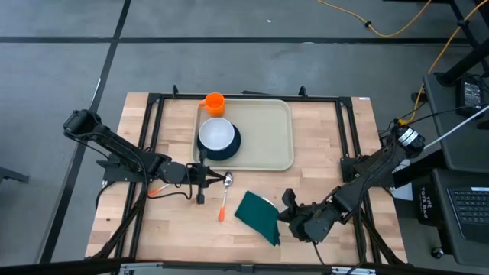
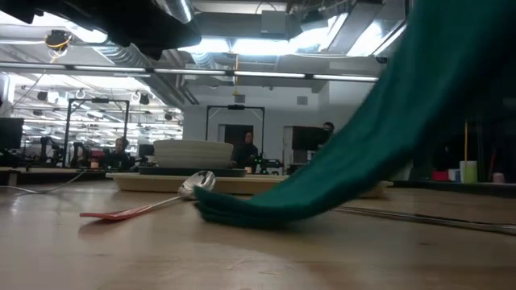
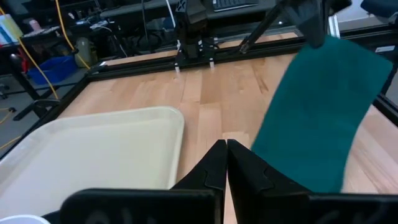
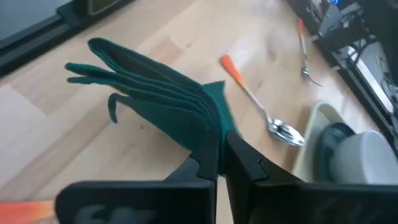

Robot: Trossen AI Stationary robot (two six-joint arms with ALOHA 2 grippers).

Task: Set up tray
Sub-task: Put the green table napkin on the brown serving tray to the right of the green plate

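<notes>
I have the right gripper (image 4: 214,163) pinched shut on one edge of the green napkin (image 1: 257,217), lifting it near the table's (image 1: 321,153) front edge to carry it toward the tray (image 1: 263,137) at the back edge. My left gripper (image 3: 226,163) waits shut beside the spoon (image 1: 225,195).

I see a grey floor (image 1: 229,30) with a yellow cable (image 1: 397,27), ceiling lights (image 2: 266,47) overhead, and people (image 2: 246,149) at desks beyond.
</notes>
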